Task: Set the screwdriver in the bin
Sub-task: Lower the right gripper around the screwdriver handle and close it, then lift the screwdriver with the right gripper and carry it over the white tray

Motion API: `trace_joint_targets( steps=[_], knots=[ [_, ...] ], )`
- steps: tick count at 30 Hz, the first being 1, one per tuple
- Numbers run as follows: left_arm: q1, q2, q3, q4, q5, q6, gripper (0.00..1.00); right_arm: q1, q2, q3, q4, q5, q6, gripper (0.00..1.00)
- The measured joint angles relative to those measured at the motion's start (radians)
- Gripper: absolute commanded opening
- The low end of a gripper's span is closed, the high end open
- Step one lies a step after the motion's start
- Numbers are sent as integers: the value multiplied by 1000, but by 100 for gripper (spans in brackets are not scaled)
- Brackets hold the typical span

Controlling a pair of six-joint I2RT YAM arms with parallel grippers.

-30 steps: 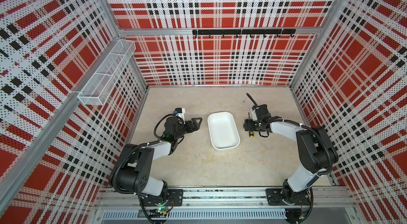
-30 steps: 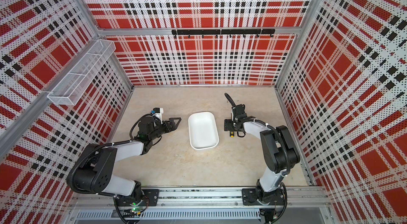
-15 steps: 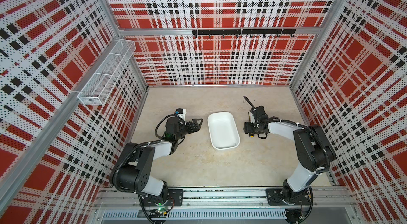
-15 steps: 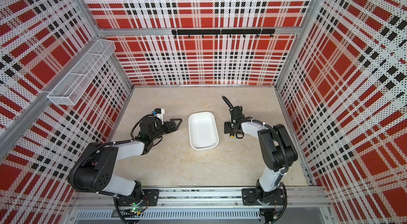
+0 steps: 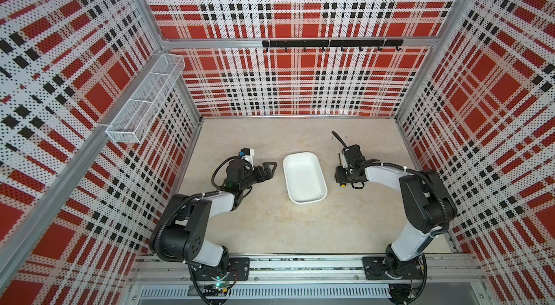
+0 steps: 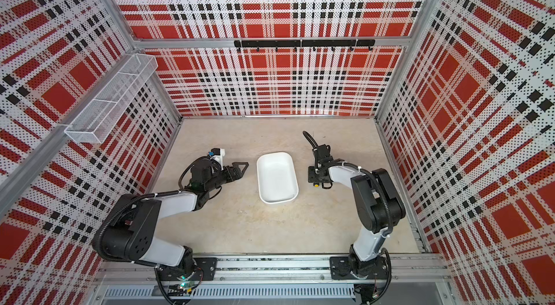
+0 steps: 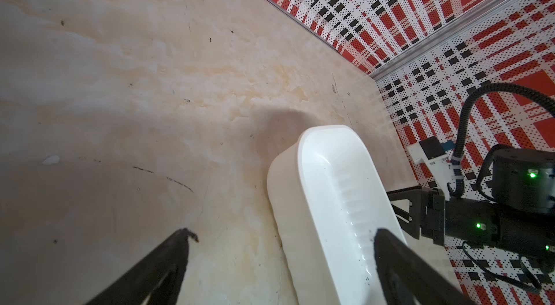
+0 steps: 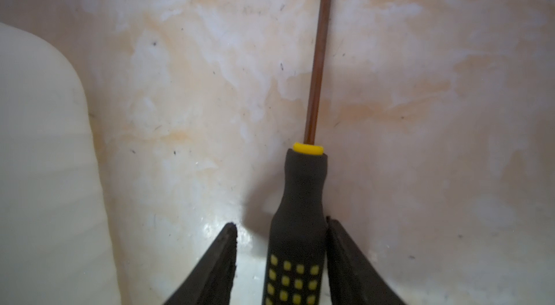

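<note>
Jaws of the right gripper straddle the handle of the screwdriver, not yet clenched, one pad touching it; its long axis runs straight out between them, flat on the tabletop just right of the bin, mid-frame.
</note>
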Motion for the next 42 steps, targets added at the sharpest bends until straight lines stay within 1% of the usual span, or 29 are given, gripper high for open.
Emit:
trace_joint_targets(
  steps=[8, 12, 18, 21, 24, 28, 33, 37, 42],
  knots=[
    [-2, 0, 0, -9, 6, 5, 98, 0, 8, 13, -20, 2, -3, 27],
    [-3, -2, 0, -24, 20, 10, 98, 0, 8, 18, -32, 2, -9, 17],
    [-3, -14, 0, -50, 29, 23, 98, 0, 7, 32, -55, -4, -29, 6],
    [-3, -18, 0, -58, 39, 24, 98, 0, -10, 40, -73, -22, -37, 3],
    [-3, -25, 0, -63, 49, 26, 98, 0, -58, 47, -90, -54, -45, 1],
    [-3, -43, 0, -64, 60, 26, 98, 0, -152, 66, -106, -105, -47, 0],
    [11, -63, 0, -64, 76, 24, 98, 9, -284, 94, -124, -200, -27, 0],
    [32, -68, 0, -64, 82, 23, 98, 84, -358, 108, -122, -266, 23, 0],
    [55, -69, 0, -64, 92, 23, 98, 219, -369, 105, -111, -292, 118, 0]
  ],
)
